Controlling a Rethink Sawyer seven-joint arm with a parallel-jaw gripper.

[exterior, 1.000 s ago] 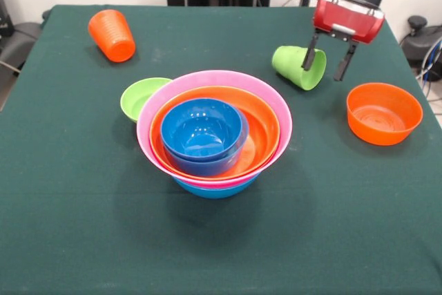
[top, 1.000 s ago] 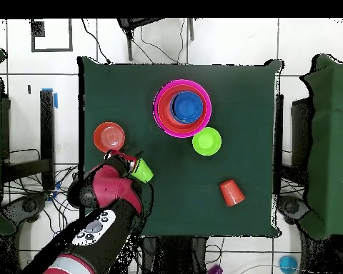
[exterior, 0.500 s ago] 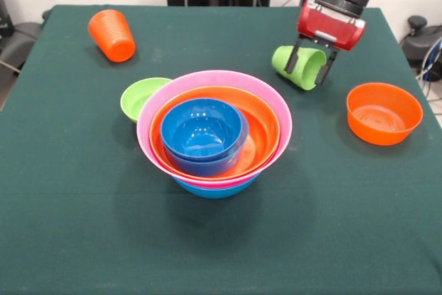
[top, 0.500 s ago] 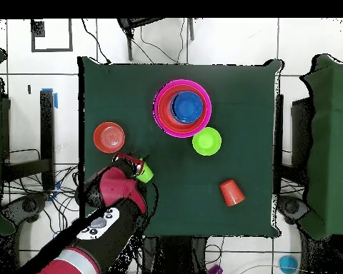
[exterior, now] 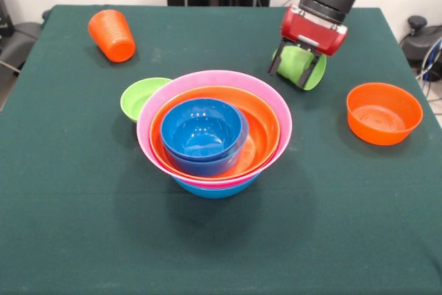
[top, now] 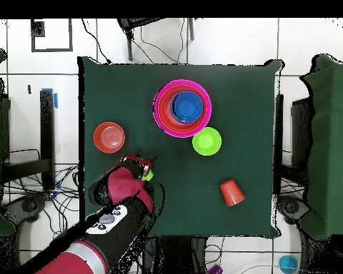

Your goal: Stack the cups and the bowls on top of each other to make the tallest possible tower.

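Two dark fingers (exterior: 275,65) of the jaws stand one on each side of the lime green cup (exterior: 301,67), which lies on its side on the bench (exterior: 83,226) with its mouth turned toward the picture's lower right in the front view; the jaws are spread about as wide as the cup, and whether the fingers press on its wall or only flank it cannot be told. Above them sits the red wrist block of the gripper (exterior: 296,70), and the black and red arm (top: 106,221) runs on from it, covering most of the cup in the overhead view, where only a sliver of green shows at the gripper (top: 143,168). Near the cup, toward the front view's right edge, a small orange bowl (exterior: 383,112) stands alone and upright. In the middle of the green cloth stands the tower (exterior: 214,129): a large blue bowl at the bottom, a pink one in it, an orange one in that, and a smaller blue bowl (exterior: 204,132) nested on top. Just beside the tower's left rim a small lime-green bowl (exterior: 140,97) sits upright, partly hidden by the pink rim. Well apart, near the far left corner, the ribbed orange cup (exterior: 112,34) lies tilted on its side.
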